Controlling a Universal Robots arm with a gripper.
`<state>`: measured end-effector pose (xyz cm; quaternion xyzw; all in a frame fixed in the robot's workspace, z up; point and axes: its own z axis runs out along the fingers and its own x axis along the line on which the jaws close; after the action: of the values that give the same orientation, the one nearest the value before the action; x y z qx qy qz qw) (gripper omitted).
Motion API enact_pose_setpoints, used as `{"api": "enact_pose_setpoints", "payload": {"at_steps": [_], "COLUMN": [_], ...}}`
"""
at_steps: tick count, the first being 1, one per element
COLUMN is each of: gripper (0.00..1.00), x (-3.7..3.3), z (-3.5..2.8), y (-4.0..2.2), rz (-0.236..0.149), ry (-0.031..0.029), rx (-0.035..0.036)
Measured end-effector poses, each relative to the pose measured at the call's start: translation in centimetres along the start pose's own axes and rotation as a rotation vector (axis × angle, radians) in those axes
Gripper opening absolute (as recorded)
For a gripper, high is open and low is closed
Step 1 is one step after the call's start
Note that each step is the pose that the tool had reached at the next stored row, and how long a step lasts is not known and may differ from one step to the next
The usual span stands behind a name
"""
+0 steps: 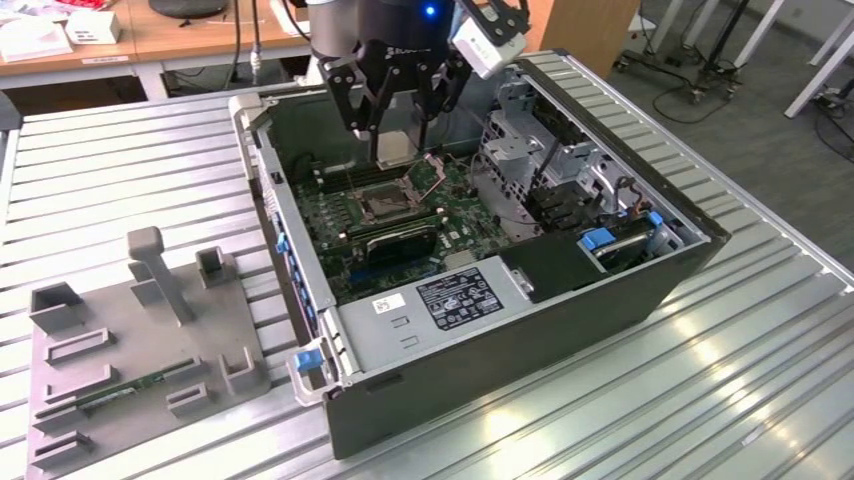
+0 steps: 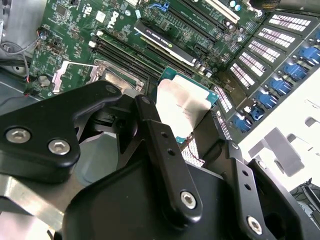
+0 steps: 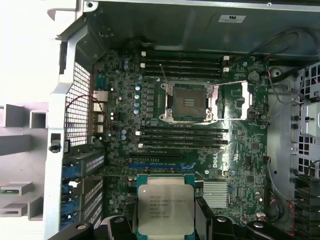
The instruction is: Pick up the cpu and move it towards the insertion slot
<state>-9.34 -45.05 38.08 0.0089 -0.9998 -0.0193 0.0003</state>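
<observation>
My end effector (image 3: 165, 222) nearest lens, fingers closed on cpu (image 3: 165, 209), held above motherboard (image 3: 240, 160) inside open computer case (image 1: 641, 300). Carry step underway. Insertion slot (image 3: 189, 102) well apart; next needs careful alignment over it.

The open black computer case (image 1: 561, 290) sits on the ribbed metal tabletop (image 1: 747, 380). The flat grey holder tray (image 1: 134, 370) lies near the tabletop's edge at the exterior view's left.
</observation>
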Motion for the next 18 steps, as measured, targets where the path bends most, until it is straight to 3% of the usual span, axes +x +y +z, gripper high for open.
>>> {"api": "enact_pose_setpoints", "payload": {"at_steps": [11,18], "gripper": [0.54,0.54], "x": [-1.60,-2.16], "z": [0.19,0.43], "y": [-0.04,-0.05], "rz": [0.000,0.000], "ry": [0.0000,0.0001], "rx": [0.0000,0.0002]}}
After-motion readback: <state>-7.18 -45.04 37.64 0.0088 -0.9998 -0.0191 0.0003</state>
